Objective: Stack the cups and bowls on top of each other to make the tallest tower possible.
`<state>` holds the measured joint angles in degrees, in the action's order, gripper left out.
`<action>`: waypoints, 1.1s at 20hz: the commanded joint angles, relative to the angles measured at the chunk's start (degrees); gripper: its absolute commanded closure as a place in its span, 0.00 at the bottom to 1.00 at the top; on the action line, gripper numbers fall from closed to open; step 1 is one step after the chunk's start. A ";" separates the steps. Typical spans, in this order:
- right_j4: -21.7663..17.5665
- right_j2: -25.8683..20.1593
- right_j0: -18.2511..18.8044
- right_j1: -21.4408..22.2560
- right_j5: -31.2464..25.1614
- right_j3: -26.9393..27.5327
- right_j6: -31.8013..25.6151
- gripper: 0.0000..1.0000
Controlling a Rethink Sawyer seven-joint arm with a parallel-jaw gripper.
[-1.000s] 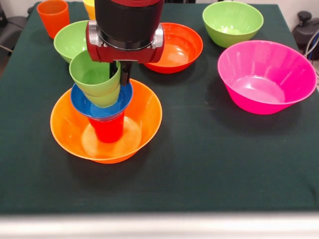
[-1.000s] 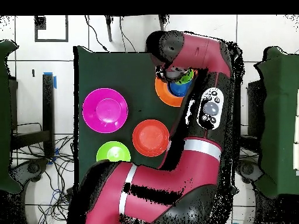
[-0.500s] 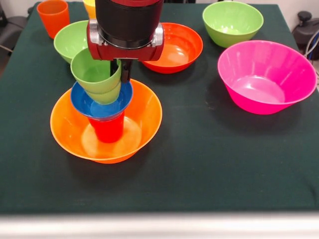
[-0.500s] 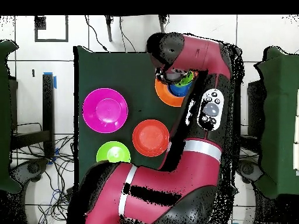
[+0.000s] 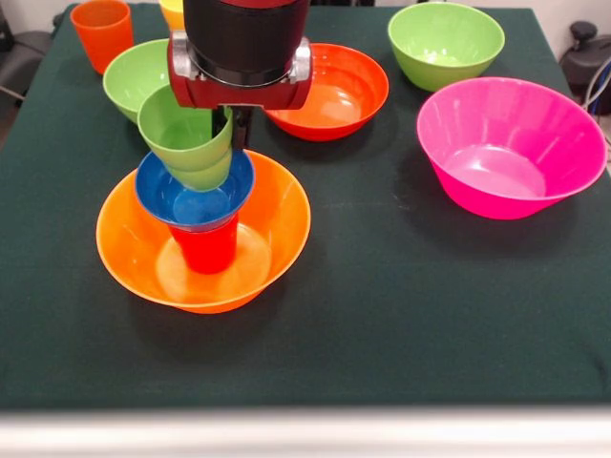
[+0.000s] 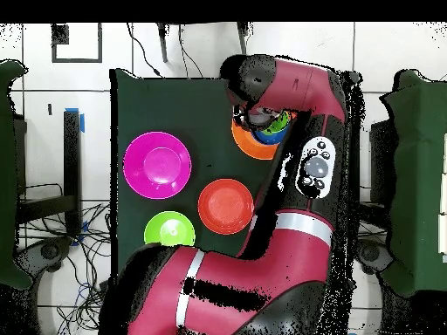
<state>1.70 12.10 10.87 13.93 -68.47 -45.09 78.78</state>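
Where dark green cloth (image 5: 401, 315) covers table, tiled floor (image 6: 52, 96) surrounds.

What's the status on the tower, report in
Gripper over tower, grip unclear. Light green cups tilted in blue bowl on red cup, orange bowl base. Nothing blocking.

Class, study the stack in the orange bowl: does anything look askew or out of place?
Yes. The light green cups on top of the tower tilt sideways in the small blue bowl, which sits on the red cup inside the large orange bowl.

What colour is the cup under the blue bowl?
Red. The cup stands in the orange bowl, under the blue bowl; front view shows it best.
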 commanded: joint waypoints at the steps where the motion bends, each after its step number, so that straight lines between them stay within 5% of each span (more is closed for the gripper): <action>1: -2.07 -4.18 0.77 -0.25 4.30 -5.41 2.86 1.00; 22: -2.01 -3.91 0.35 -1.94 2.98 -2.64 3.45 1.00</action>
<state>1.47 12.10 10.96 13.09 -66.46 -45.09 78.78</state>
